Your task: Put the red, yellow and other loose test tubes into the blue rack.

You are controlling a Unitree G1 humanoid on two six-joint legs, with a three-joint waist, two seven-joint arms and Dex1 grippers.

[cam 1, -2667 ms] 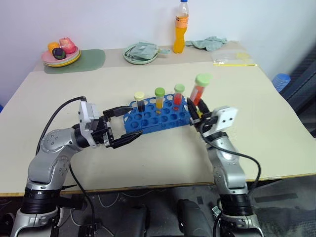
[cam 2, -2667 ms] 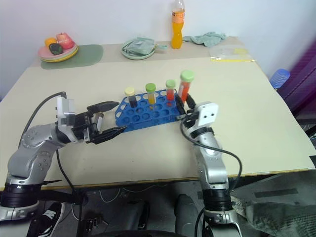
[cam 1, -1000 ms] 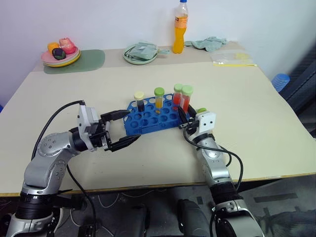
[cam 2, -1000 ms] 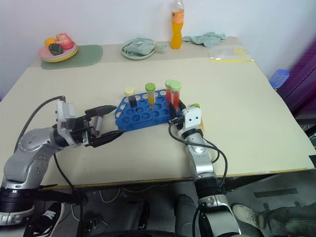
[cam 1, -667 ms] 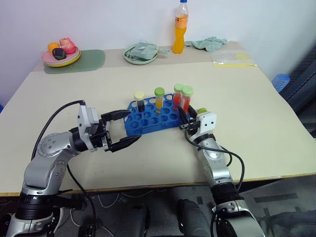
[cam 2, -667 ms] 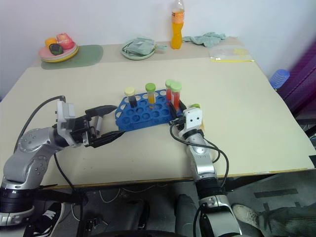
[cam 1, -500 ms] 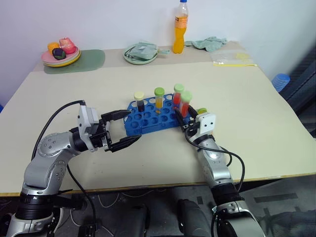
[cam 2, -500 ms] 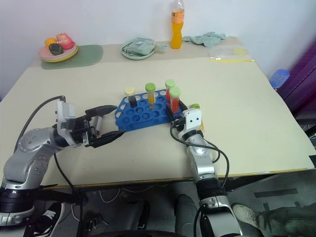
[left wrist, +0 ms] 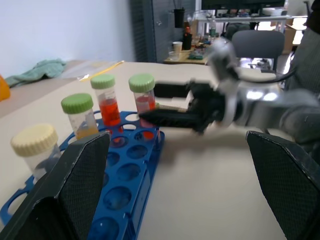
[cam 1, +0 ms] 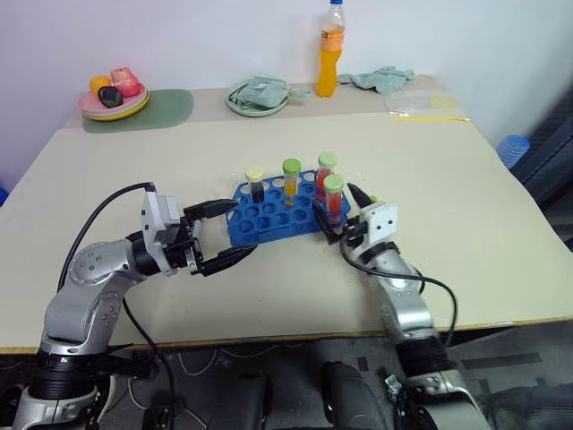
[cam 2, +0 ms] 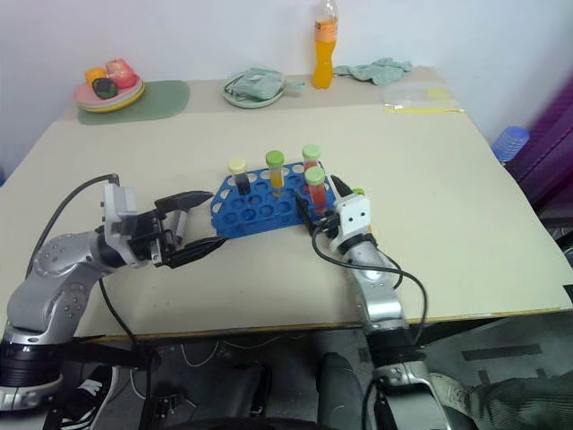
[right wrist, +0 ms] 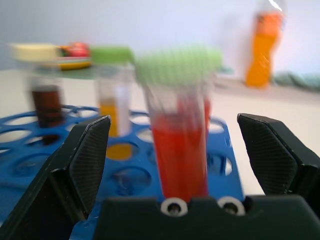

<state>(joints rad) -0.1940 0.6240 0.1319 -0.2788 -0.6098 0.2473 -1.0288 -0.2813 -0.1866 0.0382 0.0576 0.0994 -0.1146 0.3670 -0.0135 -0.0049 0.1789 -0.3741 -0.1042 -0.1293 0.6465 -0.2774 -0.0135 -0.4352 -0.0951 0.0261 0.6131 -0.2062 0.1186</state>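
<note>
Though both grippers (cam 1: 221, 235) (cam 1: 340, 211) gape, rack's (cam 1: 277, 213) near-right corner hidden behind right fingers.

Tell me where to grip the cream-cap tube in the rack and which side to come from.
Grip the cream-cap tube by its cap and upper body, coming from above. It stands upright in the blue rack, lower part sunk in a hole, and a green-cap yellow tube stands beside it along the row, so close the fingers across the row.
</note>
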